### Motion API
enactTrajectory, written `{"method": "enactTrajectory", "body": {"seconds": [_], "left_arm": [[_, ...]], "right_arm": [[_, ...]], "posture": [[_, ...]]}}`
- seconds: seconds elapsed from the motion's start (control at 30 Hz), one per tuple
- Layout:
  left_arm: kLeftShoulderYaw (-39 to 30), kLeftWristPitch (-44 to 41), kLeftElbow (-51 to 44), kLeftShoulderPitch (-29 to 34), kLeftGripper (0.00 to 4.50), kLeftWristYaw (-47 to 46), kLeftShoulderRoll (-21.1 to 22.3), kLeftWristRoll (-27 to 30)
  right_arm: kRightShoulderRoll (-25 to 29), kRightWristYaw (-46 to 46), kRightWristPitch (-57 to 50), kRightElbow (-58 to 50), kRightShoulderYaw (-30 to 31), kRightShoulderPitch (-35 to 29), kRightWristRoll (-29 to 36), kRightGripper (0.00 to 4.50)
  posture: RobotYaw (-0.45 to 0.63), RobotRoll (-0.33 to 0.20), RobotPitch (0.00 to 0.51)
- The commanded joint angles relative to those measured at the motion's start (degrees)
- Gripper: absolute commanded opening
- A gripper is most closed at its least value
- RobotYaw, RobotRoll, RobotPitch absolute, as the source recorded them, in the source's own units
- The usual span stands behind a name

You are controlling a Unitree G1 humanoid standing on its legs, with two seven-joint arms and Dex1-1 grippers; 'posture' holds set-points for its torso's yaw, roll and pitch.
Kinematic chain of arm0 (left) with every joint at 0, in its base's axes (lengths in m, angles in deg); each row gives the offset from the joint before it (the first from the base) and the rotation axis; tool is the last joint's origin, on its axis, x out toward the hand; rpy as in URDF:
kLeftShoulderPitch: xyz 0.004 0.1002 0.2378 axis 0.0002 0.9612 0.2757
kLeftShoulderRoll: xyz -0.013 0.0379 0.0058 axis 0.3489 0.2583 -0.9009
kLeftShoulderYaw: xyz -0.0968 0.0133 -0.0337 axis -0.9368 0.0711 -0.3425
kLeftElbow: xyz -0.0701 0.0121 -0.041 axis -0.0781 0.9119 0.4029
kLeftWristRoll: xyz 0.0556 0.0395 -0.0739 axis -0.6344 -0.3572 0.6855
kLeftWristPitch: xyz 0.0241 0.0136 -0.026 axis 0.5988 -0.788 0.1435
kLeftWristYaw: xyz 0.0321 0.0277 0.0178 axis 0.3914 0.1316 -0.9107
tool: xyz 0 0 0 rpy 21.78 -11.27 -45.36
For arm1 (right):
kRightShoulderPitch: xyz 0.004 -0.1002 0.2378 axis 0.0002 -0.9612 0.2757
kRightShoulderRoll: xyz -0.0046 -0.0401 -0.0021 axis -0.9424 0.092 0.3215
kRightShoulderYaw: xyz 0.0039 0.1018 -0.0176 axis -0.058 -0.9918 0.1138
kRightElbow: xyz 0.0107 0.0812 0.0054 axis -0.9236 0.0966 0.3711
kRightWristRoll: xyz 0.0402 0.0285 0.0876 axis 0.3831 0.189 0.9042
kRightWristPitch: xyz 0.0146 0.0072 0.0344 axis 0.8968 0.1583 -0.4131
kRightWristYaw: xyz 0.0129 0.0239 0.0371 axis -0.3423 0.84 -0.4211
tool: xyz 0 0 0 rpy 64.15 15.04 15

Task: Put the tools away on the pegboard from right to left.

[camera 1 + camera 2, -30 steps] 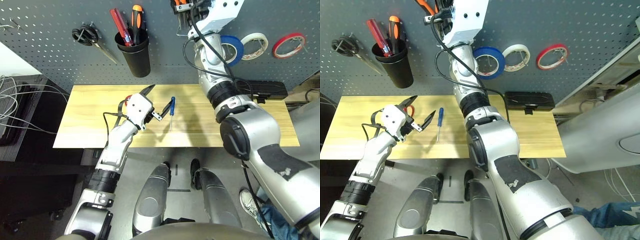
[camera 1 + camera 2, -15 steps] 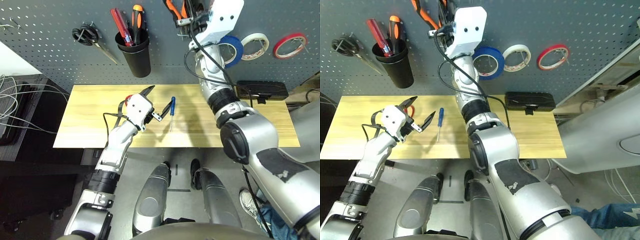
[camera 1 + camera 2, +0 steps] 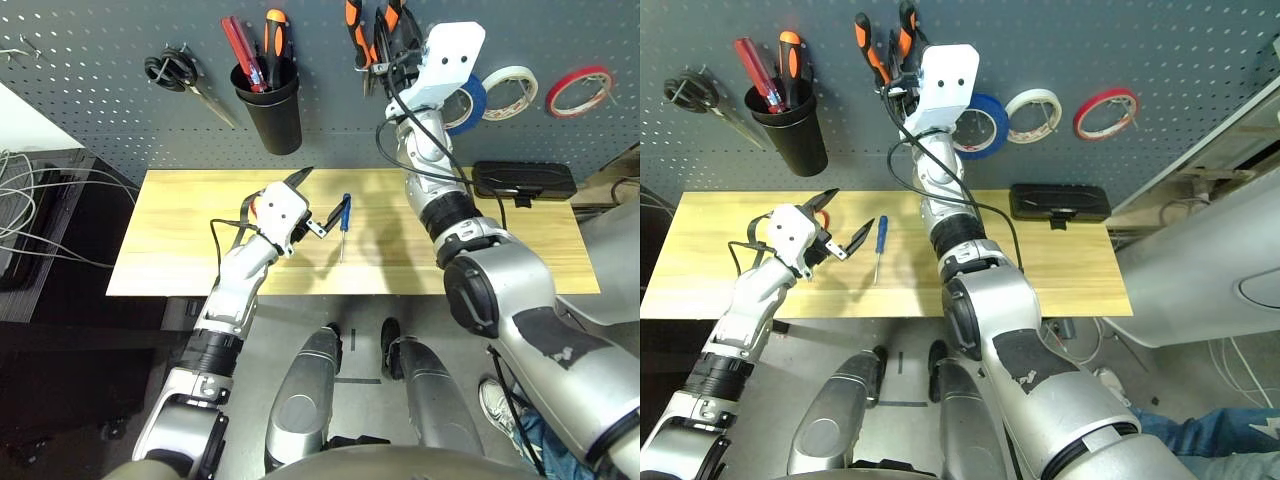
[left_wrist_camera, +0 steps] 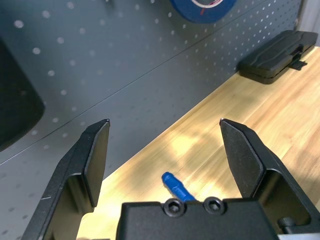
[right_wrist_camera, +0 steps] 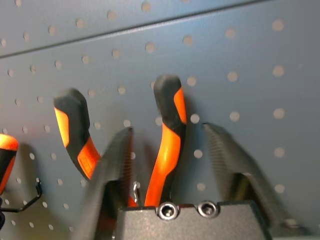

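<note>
- The right tool (image 5: 170, 165) is up at the pegboard (image 3: 100, 90), its two fingers spread apart on either side of one handle of the orange-and-black-handled pliers (image 3: 372, 25); in the right wrist view a gap shows between each finger and the handle, so it appears to grip nothing.
- The pliers hang against the pegboard with handles upward, just left of the wide blue tape roll (image 3: 466, 100), and look to be resting on a hook rather than on the tool.
- The left tool (image 3: 318, 205) is wide open and empty, hovering well above the surface (image 3: 180, 250); the small blue-handled screwdriver (image 3: 344, 222) lies on the wood just beside and ahead of its fingertips, not touched.
- A sliver of red handle, most likely the red-handled scissors (image 3: 257, 197), shows at the left tool's far side on the surface.
- Judged by how things lie, the blue tape and the pliers are already on the pegboard, so about half the task is done; going from right to left, the screwdriver and then the red scissors are left.
- Further out, the black cup (image 3: 268, 105) holds other screwdrivers, black-handled scissors (image 3: 178, 75) hang at the left, and a white tape roll (image 3: 508, 90) and a thin red tape roll (image 3: 577, 90) hang at the right.
</note>
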Motion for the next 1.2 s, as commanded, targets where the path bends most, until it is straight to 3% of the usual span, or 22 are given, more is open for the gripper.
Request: {"method": "enactTrajectory", "body": {"seconds": [0.03,0.1,0.47,0.77,0.97,1.2], "left_arm": [[0.6,0.8,1.5,0.3,4.50,0.8,-0.1,-0.3],[0.5,1.0,2.0,0.1,4.50,1.0,0.0,-0.3],[0.3,2.4,5.0,-1.3,4.50,2.4,0.6,-0.1],[0.8,2.4,7.6,-1.8,4.50,4.0,0.6,-0.3],[1.0,2.7,9.0,-2.2,4.50,4.4,0.4,-0.6],[1.8,0.1,10.3,-2.2,4.50,4.2,0.5,-2.0]], "right_arm": [[-0.1,-1.2,-0.8,-3.5,0.1,-2.2,1.2,4.00],[0.0,-1.9,-1.1,-5.4,0.3,-3.3,1.4,4.47],[1.8,-7.9,-6.9,-26.0,4.2,-16.7,1.8,4.47],[3.7,-17.3,-16.1,-31.1,7.5,-22.9,4.2,4.47],[5.1,-18.3,-19.0,-31.2,7.4,-23.8,4.3,4.47],[5.3,-23.6,-31.6,-33.2,9.6,-28.1,5.9,4.47]], "posture": [[0.24,0.000,0.285],[0.24,0.000,0.282],[0.21,0.000,0.262],[0.19,0.000,0.254],[0.18,0.000,0.253],[0.18,0.000,0.257]]}}
